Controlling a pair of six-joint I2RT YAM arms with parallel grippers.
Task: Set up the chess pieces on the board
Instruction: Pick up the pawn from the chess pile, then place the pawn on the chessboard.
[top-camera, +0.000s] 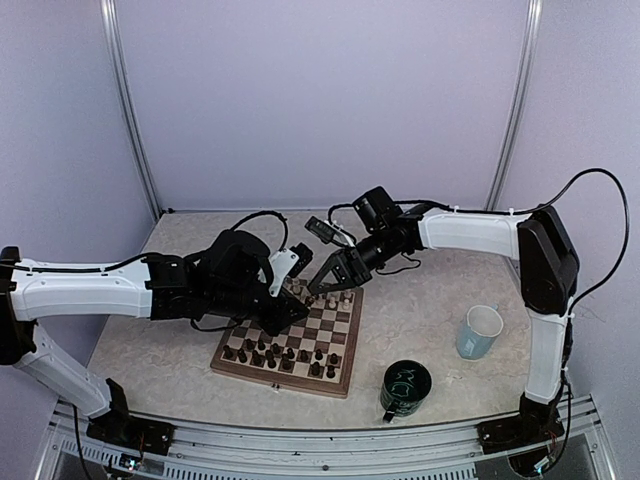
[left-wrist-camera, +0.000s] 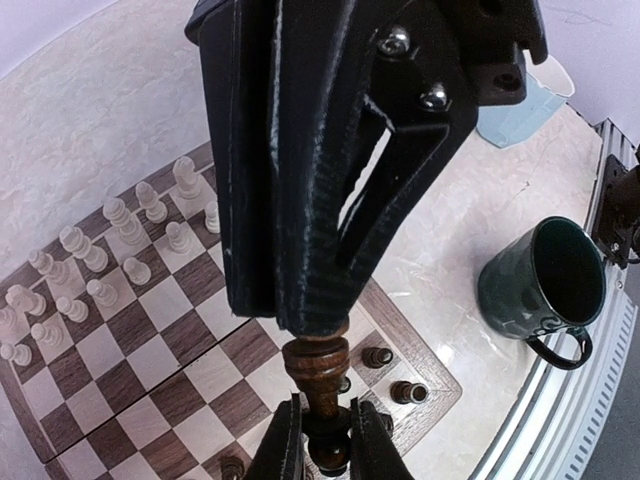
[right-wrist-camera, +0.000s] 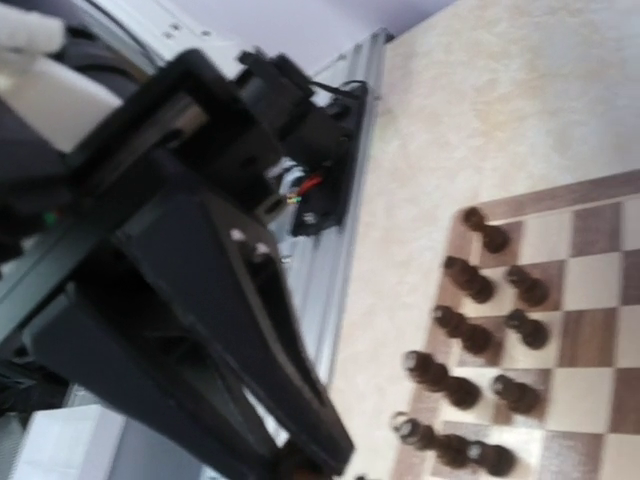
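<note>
Left end effector (left-wrist-camera: 322, 448): we see it clenched on the lower end of a dark piece (left-wrist-camera: 318, 375), with one finger on each side of the head.
Right end effector (left-wrist-camera: 305, 322): clamped tight. In the left wrist view its tips meet the top end of that same dark piece, facing the left end effector.
Dark piece: held in the air between the two end effectors. Its length runs from one to the other, and it is clear of the squares.
Board (left-wrist-camera: 190, 395): flat on the tabletop (top-camera: 420, 320), beneath both end effectors.
White pieces (left-wrist-camera: 120, 225): standing in rows along the board edge to the left of the left end effector in its own view, well apart from the held piece.
Other dark pieces (right-wrist-camera: 470, 330): grouped along the opposite board edge. We see a few on the corner squares below the left end effector.
Green mug (left-wrist-camera: 545, 280): on the tabletop off the board's corner, to the right of the left end effector.
Pale blue mug (top-camera: 480, 332): on the tabletop, well apart from both end effectors.
</note>
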